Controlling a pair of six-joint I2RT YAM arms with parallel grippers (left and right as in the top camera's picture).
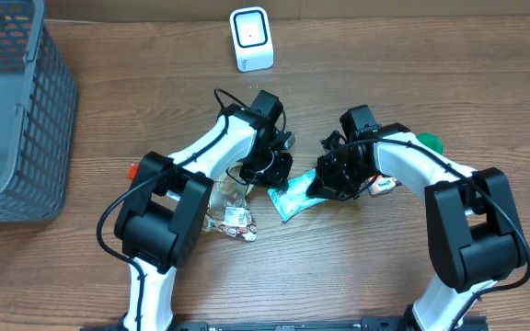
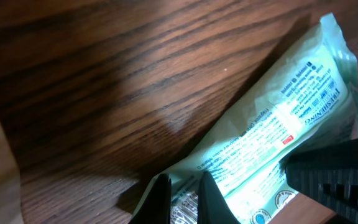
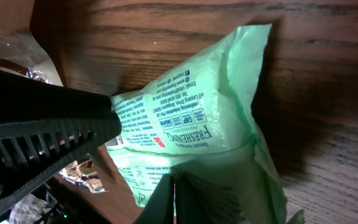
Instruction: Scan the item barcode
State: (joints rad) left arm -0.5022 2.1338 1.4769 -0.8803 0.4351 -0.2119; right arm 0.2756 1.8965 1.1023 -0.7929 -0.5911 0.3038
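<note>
A pale green printed packet (image 1: 293, 199) is held just above the wooden table between both arms. In the left wrist view the packet (image 2: 272, 134) runs diagonally, and my left gripper (image 2: 184, 190) is shut on its lower corner, where barcode stripes show between the dark fingers (image 2: 161, 200). My right gripper (image 3: 173, 190) is shut on the opposite edge of the packet (image 3: 197, 118), its fingers pressed together on the film. From above, the left gripper (image 1: 279, 172) and right gripper (image 1: 328, 181) nearly meet over the packet. The white scanner (image 1: 251, 39) stands at the far edge.
A grey mesh basket (image 1: 35, 138) fills the left side. A clear snack packet (image 1: 233, 219) lies beside the left arm, with an orange piece (image 1: 132, 169) further left. A small red-and-white wrapper (image 1: 385, 184) and a green object (image 1: 429, 142) sit by the right arm.
</note>
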